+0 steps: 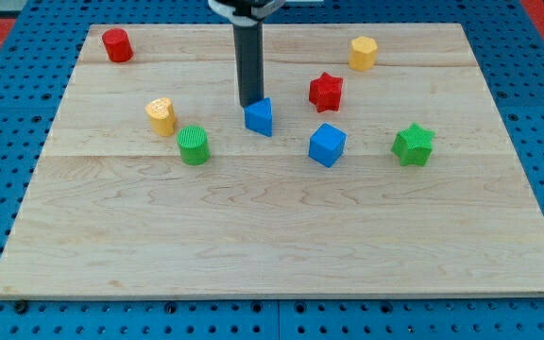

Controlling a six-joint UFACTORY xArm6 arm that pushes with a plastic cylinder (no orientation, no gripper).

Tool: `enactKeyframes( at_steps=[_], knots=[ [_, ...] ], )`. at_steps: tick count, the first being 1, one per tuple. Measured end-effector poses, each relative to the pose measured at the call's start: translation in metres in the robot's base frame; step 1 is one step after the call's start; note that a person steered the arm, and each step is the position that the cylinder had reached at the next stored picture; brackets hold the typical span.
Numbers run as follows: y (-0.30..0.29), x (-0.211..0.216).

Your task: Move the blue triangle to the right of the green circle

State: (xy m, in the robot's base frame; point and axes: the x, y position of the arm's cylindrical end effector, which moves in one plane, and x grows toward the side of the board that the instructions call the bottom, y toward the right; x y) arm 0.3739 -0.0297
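Right now my tip [250, 103] touches the blue triangle [260, 116] from the view's top; the tool is a bare rod holding nothing. That triangle sits right of the green circle [194, 145] but higher, so push gently downward, staying centred behind it.

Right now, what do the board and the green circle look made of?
Board: pale wood, matte, judging by its grain lines and plank seams. Green circle: probably plastic, perhaps 3D-printed; its top shows fine ridges. It sits left of the blue triangle, which my tip touches.

No readable text, labels or numbers anywhere.
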Motion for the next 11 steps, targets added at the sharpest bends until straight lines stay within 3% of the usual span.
enactKeyframes(
  at_steps=[2, 3, 6, 8, 9, 10, 11],
  knots=[
    [0.028, -0.002],
    [0.077, 0.013],
    [0.024, 0.040],
    [0.001, 0.015],
    [-0.054, 0.014],
    [-0.072, 0.015],
    [-0.077, 0.038]
  ],
)
